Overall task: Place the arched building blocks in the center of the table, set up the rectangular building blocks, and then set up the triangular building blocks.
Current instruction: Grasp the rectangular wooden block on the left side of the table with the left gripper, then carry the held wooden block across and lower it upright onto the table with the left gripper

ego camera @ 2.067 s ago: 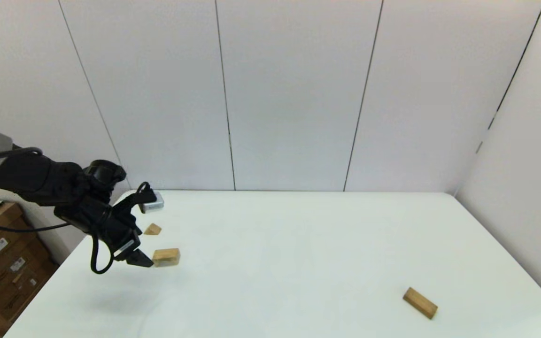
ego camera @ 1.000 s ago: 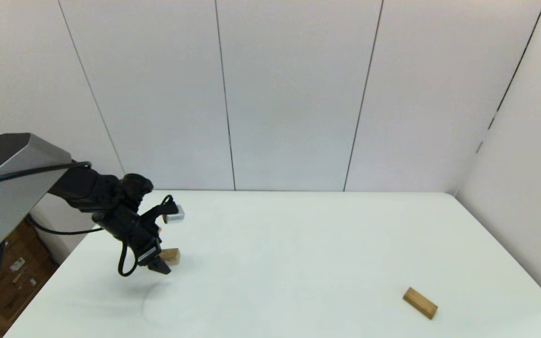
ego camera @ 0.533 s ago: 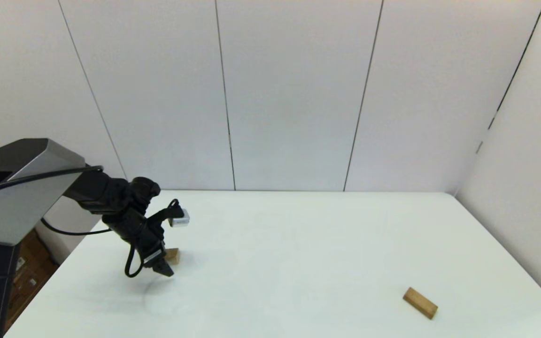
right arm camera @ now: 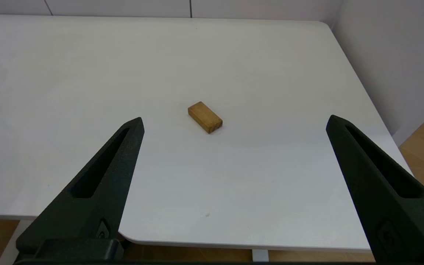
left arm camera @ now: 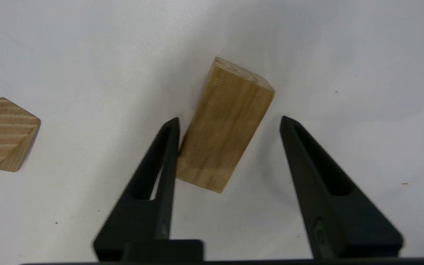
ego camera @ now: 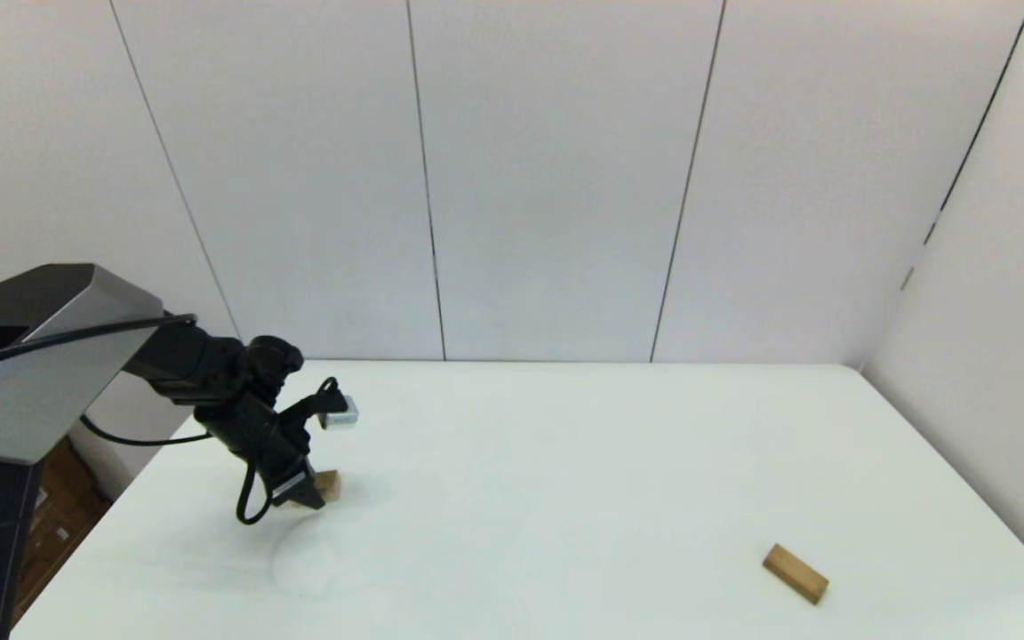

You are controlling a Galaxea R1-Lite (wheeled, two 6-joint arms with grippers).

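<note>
Left tool: fingers about half open and closing, straddling the arched block, which lies flat on the surface. One finger looks to be touching the block's long side; the other stands clearly apart from it. Nothing is gripped. The block sits skewed between the fingers, not square to them, and its hollow does not show from this angle.

In the head view I see the left tool at lower left of the frame, pointed down at the surface, with the arched block partly hidden behind it.

Triangular block: at the left edge of the wrist frame, lying on the surface, well apart from the arched block. In the head view the arm hides it.

Right tool: fingers fully spread, holding nothing, hanging back off the near edge of the surface. It does not appear in the head view.

Rectangular block: lying flat, mid-frame in the right wrist view, framed between the two fingers but well beyond them. In the head view the rectangular block is at lower right, angled, near the front edge and far from the other two blocks.
</note>
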